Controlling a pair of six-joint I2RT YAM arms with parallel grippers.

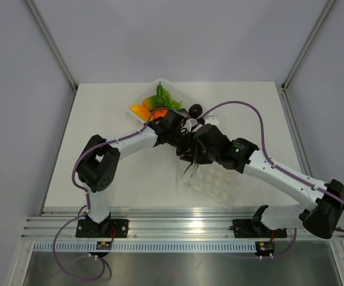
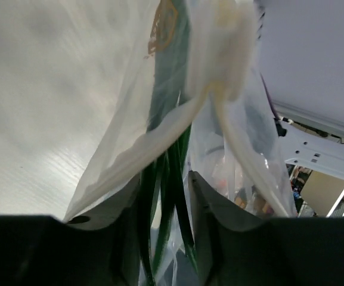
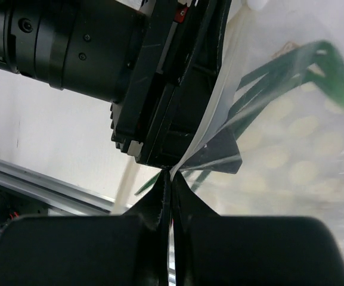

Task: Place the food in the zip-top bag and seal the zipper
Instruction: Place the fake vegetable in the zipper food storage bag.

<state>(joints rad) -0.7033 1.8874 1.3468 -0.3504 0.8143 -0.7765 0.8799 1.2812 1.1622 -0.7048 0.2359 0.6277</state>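
The clear zip-top bag (image 1: 216,182) hangs between both grippers above the table's middle. My right gripper (image 3: 170,179) is shut on the bag's mouth edge, where the pale zipper (image 3: 217,110) runs up from the fingertips. My left gripper (image 2: 164,196) stands open at the bag's mouth, and the green onion's (image 2: 170,149) dark leaves hang between its fingers. Through the bag (image 3: 291,155) the onion's leaves (image 3: 315,65) show inside. More food (image 1: 157,102) lies in the white tray (image 1: 177,92) at the back. From above, the left gripper (image 1: 183,143) and right gripper (image 1: 197,152) nearly touch.
A dark round fruit (image 1: 194,110) lies beside the tray's right corner. The right arm's purple cable (image 1: 261,128) arcs over the right half of the table. An aluminium rail (image 1: 177,226) runs along the near edge.
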